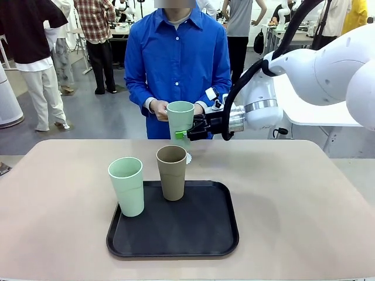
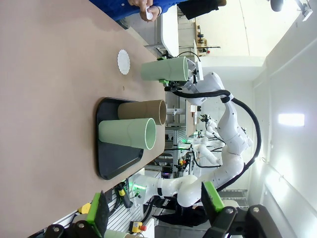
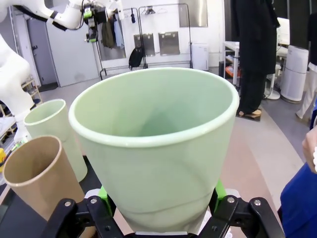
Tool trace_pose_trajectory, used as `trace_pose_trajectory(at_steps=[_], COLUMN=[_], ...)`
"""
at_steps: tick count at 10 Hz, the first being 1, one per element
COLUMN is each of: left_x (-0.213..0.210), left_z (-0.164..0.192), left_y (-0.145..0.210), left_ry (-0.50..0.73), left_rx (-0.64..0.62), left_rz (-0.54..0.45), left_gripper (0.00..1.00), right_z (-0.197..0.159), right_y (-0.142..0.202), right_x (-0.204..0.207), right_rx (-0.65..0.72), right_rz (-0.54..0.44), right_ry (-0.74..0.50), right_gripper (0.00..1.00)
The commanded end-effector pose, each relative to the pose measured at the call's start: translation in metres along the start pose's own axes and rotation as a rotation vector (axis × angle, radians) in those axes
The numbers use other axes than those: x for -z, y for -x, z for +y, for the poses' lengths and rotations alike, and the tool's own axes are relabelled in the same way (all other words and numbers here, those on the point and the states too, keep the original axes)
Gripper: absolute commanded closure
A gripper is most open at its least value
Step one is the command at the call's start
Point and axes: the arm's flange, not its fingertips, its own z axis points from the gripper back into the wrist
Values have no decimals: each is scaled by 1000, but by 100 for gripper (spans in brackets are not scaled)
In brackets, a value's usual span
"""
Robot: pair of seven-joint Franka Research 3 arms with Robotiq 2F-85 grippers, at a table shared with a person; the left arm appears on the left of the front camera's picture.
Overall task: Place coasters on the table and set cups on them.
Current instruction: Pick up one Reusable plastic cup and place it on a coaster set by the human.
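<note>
My right gripper (image 1: pixel 183 133) is shut on a pale mint cup (image 1: pixel 180 116), which hangs upright above the far side of the table (image 1: pixel 293 193), in front of the person. In the right wrist view this cup (image 3: pixel 158 144) sits between the green pads (image 3: pixel 220 191). A white lace coaster (image 1: pixel 188 158) lies on the table just below it, partly hidden behind the brown cup (image 1: pixel 171 172). That brown cup and a second mint cup (image 1: pixel 126 186) stand on the black tray (image 1: pixel 199 234). My left gripper (image 2: pixel 153 206) is open and far from the coaster (image 2: pixel 123 62).
The person in a blue shirt stands at the far edge with both hands (image 1: pixel 158 108) close behind the held cup, holding something small and white (image 2: pixel 148 12). Bare tabletop lies left and right of the tray.
</note>
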Motion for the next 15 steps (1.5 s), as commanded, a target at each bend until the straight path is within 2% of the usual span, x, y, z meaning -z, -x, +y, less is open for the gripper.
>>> trace_pose_trajectory(at_steps=[1, 5, 9, 15], left_x=[-1, -1, -1, -1], left_z=[-1, -1, -1, -1], left_y=[1, 1, 1, 1], left_ry=[10, 10, 10, 10], left_rx=[1, 1, 1, 1], left_rz=[-2, -2, -2, -2], left_gripper=[0, 0, 0, 0], right_z=[-15, -30, -50, -58], right_y=[8, 24, 33, 47], right_x=[6, 19, 25, 34], right_rx=[-11, -25, 2, 38], right_rz=[40, 17, 3, -20], right_ry=[-3, -30, 0, 9], right_gripper=[15, 15, 15, 15])
